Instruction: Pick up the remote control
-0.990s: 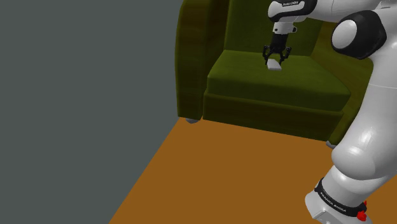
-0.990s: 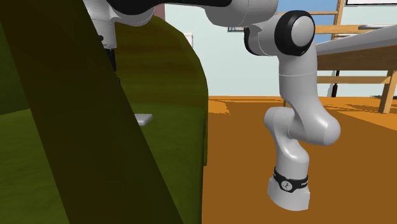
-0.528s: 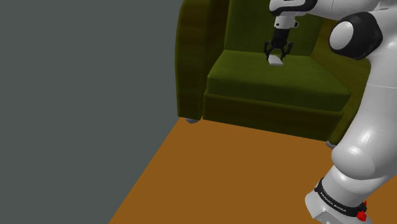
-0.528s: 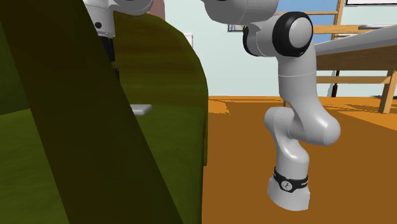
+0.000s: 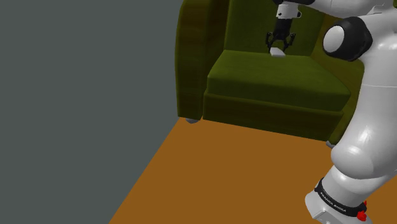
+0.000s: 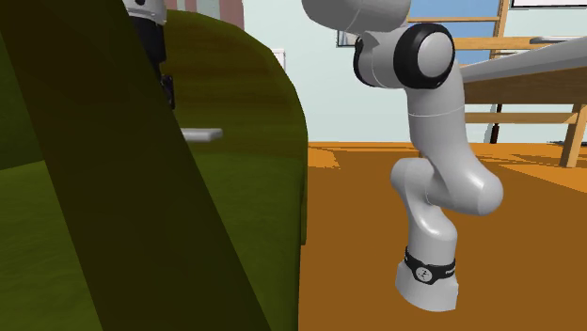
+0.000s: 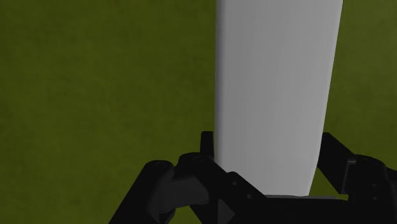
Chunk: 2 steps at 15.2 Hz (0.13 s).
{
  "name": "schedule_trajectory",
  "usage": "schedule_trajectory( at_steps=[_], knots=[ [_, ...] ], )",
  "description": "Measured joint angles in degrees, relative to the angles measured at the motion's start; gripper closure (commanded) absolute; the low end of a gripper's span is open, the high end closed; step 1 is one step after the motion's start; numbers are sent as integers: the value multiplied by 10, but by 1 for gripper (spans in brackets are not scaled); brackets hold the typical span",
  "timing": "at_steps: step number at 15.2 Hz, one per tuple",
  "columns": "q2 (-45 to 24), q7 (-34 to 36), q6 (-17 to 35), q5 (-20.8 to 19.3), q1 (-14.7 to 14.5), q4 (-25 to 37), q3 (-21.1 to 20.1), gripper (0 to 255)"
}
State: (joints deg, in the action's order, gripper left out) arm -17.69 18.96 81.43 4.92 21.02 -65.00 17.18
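The remote control (image 7: 277, 89) is a plain light grey slab, long and flat. My black gripper (image 7: 267, 184) is shut on its near end, one finger on each side. In the shoulder view the gripper (image 5: 279, 43) hangs above the back of the green armchair's seat (image 5: 280, 79), with the remote control (image 5: 278, 51) lifted off the cushion. In the second exterior view the remote control (image 6: 201, 134) sticks out level past the chair's arm, under the partly hidden gripper (image 6: 167, 91).
The olive green armchair (image 5: 197, 57) has high arms on both sides of the seat and a tall back behind. A grey wall (image 5: 83, 95) fills the shoulder view's left. Orange-brown floor (image 5: 242, 172) lies in front. A wooden table (image 6: 527, 75) stands beyond the arm.
The gripper has risen steadily with the remote control in it, lifting it from just above the seat cushion to higher in front of the backrest. The arm's elbow has moved down slightly.
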Motion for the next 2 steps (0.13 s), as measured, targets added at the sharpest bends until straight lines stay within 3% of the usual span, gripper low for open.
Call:
schedule_trajectory(
  at_steps=[2],
  knots=[
    [-6, 0, -15, 2, 2, 21, 0, 255]
  ],
)
